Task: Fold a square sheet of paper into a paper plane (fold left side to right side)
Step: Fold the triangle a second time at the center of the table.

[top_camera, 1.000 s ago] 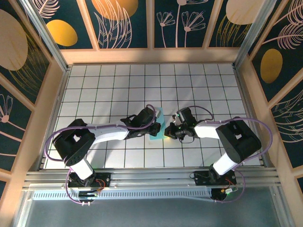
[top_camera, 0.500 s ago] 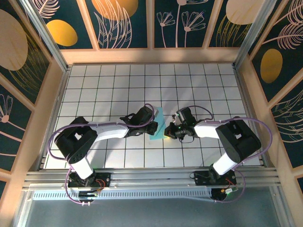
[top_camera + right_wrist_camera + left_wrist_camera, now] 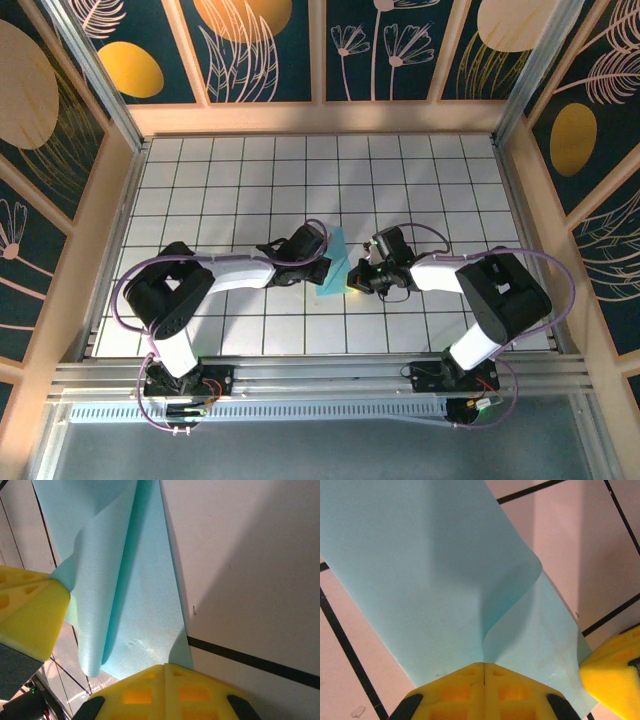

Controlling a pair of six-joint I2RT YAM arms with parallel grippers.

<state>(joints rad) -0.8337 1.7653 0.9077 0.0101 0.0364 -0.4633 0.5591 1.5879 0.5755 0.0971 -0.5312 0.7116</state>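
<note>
The square sheet of paper (image 3: 335, 258) is light cyan and lies mid-table between the two arms. My left gripper (image 3: 323, 268) is at its left side, shut on the sheet. In the left wrist view a ridge of the paper (image 3: 430, 570) runs straight into the closed yellow tips of this gripper (image 3: 483, 666), and a flap lifts and curls rightward. My right gripper (image 3: 352, 282) is shut, and in the right wrist view its tips (image 3: 165, 667) rest on the flat right edge of the paper (image 3: 145, 605). The left gripper's yellow finger (image 3: 30, 610) touches the raised flap.
The white gridded table (image 3: 240, 180) is ringed by wooden walls (image 3: 320, 117) at the back and sides. The right gripper's yellow finger (image 3: 612, 672) sits close beside the left one. An aluminium rail (image 3: 320, 375) carries both arm bases at the near edge.
The left arm's elbow has swung right and a little away from the near edge. Both gripper tips have stayed at the paper, and the right arm has not moved.
</note>
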